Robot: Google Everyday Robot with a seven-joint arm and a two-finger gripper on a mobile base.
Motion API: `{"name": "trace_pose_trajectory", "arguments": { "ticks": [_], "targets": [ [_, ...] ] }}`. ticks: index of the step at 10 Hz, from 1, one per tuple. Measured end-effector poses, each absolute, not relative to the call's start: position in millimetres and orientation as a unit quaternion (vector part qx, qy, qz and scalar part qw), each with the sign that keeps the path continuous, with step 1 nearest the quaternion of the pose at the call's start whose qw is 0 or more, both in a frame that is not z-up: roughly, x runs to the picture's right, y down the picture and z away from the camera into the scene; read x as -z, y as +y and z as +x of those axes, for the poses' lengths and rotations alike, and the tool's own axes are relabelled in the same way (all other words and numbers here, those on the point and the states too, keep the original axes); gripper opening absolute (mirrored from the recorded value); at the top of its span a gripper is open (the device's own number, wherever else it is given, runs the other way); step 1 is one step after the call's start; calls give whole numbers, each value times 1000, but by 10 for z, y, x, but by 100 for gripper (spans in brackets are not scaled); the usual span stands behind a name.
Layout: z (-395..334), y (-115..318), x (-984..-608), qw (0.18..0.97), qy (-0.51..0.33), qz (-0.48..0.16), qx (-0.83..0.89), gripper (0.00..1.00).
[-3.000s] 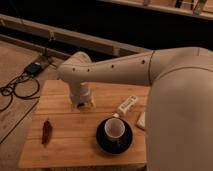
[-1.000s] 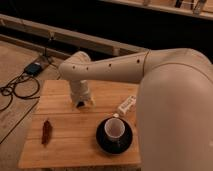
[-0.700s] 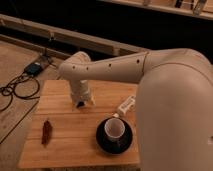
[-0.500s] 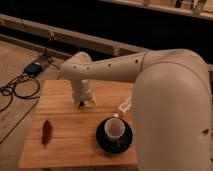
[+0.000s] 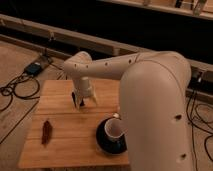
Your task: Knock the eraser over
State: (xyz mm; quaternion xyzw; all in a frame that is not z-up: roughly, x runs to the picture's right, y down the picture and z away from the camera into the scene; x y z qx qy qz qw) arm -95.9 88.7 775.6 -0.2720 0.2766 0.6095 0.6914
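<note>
I am looking down on the wooden table [image 5: 65, 147] now; the big white arm [image 5: 150, 85] is reaching in from 3 o'clock and bending down over the far half of the top; the claw [image 5: 84, 101] is hanging at roughly 12 o'clock from the table's middle, pointing straight down and sitting well above the wood; I cannot tell whether it is standing wide or narrow, as its lower end is merging with shadow. The eraser [image 5: 80, 104] is showing only as a small dark block right at the tip of the claw, on its 9 o'clock side; I cannot tell whether the two are touching, nor whether the block is standing upright or lying flat. I am seeing the dark saucer [image 5: 100, 143] at about 4 o'clock from the table's middle, well apart from the claw, with a white cup [image 5: 114, 130] sitting on it; the arm is partly covering the saucer's 3 o'clock edge. A slender reddish-brown thing [image 5: 46, 132] is lying at 8 o'clock, near the table's left side. On the floor at 10 o'clock, dark cables [image 5: 15, 92] are trailing towards a small box [image 5: 35, 68].
</note>
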Motion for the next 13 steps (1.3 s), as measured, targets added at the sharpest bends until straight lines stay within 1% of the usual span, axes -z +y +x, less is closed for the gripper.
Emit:
{"name": "trace_pose_trajectory", "arguments": {
  "ticks": [5, 9, 13],
  "targets": [
    [-1036, 740, -8155, 702, 285, -274, -593, 65],
    [-1055, 522, -8513, 704, 284, -260, -597, 65],
    [-1101, 96, -8804, 688, 242, -238, -642, 65]
  ]
}}
